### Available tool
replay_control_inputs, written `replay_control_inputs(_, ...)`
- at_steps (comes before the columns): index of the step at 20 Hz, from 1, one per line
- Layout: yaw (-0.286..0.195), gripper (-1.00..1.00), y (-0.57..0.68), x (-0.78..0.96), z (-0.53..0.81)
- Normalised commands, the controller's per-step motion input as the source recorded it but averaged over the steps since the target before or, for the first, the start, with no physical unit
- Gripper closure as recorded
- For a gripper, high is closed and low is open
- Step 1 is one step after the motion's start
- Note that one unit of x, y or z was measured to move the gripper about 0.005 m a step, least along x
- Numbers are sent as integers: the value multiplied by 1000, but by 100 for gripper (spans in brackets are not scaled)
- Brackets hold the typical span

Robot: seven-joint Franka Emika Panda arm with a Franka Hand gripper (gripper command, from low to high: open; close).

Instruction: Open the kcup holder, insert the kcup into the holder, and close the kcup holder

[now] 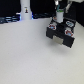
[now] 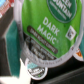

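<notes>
My gripper (image 1: 59, 12) hangs just above the kcup holder (image 1: 61, 36), a black boxy unit toward the exterior view's right with pale slots on its front. The gripper is shut on the kcup (image 1: 59, 18), a small white cup with a green top. In the wrist view the kcup (image 2: 47, 30) fills most of the picture, and its green lid reads "Dark Magic". Teal finger pads (image 2: 10, 36) press on either side of it, with my gripper (image 2: 45, 42) closed around it. I cannot tell whether the holder's drawer is open.
Round pods with red-and-white lids (image 1: 53, 25) lie on top of the holder, and another pod lid (image 2: 35, 69) shows below the kcup. A white upright object (image 1: 25, 9) stands at the back of the white table (image 1: 27, 57), amid dark clutter.
</notes>
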Motion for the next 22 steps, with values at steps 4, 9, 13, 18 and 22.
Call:
replay_control_inputs(4, 81, 100, 428, 59, -78)
replay_control_inputs(9, 56, 100, 198, 115, -139)
replay_control_inputs(13, 13, 100, 19, 111, -112)
replay_control_inputs(18, -30, 100, 14, 434, 347)
replay_control_inputs(22, -42, 100, 29, 590, 246)
